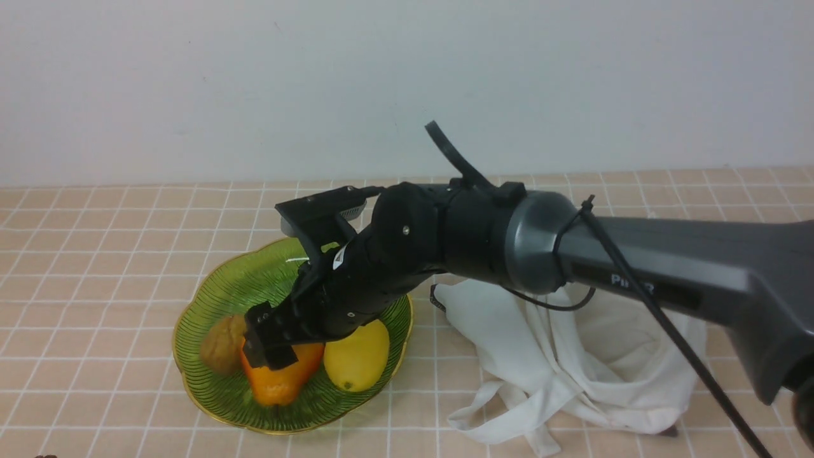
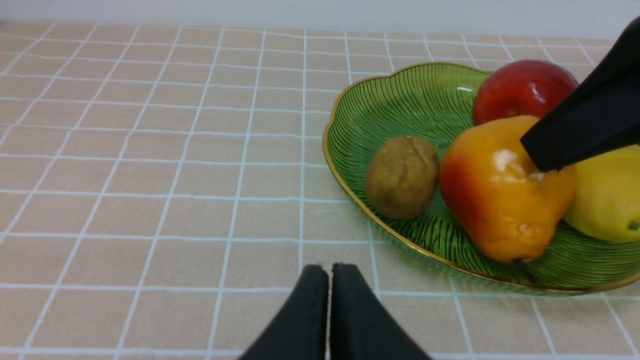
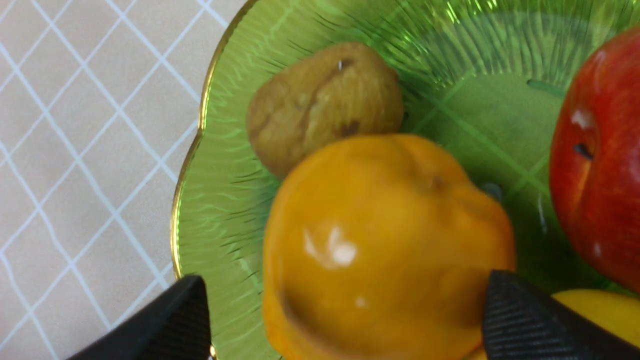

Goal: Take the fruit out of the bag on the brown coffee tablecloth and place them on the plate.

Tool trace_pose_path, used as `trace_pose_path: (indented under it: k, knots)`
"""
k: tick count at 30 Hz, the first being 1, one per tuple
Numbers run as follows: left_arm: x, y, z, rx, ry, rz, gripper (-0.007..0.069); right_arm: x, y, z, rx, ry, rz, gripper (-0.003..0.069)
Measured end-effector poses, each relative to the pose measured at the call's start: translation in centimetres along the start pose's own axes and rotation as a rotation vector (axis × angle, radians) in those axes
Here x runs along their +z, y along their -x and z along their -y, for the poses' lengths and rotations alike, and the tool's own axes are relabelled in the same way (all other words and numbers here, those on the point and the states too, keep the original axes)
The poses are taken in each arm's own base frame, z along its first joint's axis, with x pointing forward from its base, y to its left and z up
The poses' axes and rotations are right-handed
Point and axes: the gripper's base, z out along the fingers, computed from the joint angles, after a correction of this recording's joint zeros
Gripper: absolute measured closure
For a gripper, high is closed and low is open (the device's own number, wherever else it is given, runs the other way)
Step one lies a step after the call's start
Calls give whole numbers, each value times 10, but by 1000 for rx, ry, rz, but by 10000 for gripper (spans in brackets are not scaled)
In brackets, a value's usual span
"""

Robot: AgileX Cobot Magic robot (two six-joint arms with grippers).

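Left gripper [image 2: 329,295]: jaws pressed together, empty, over tablecloth [image 1: 95,254].
Plate [image 1: 254,280], lower left of centre in front view: carried brown fruit [image 1: 221,343], pear-shaped fruit [image 1: 280,381], lemon [image 1: 357,356], in that order.
Pear-shaped fruit lay on plate between spread jaws of right gripper [image 1: 270,353]; one finger clear, other at skin.
Judged glossy, rigid, light, likely slippery, prone to roll. Best gripped across widest belly.
Bag [image 1: 604,369]: lower right, slumped.

Front camera looks forward over the tablecloth [image 1: 95,267] — both wrist cameras, the right closest, share the plate [image 2: 400,100].
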Motion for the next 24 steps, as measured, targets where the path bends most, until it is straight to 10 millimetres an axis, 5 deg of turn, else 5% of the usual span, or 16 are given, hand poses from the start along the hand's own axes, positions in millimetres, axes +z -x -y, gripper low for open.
trace_pose_path:
  k: [4,9,15,19,21,22,23,24]
  knots:
    - [0,0,0,0,0,0,632,-3,2,-1,-2,-1,6,-32]
    - [0,0,0,0,0,0,632,-45,17,-6,11,-27,55,67]
    - [0,0,0,0,0,0,632,-155,34,0,-8,-154,134,370]
    - [0,0,0,0,0,0,632,-255,31,8,24,-308,256,601]
    - [0,0,0,0,0,0,632,-293,25,12,42,-384,319,639]
    - [0,0,0,0,0,0,632,-336,14,10,61,-454,393,659]
    - [0,0,0,0,0,0,632,-342,13,10,58,-464,405,660]
    - [0,0,0,0,0,0,632,-383,-3,8,73,-555,472,669]
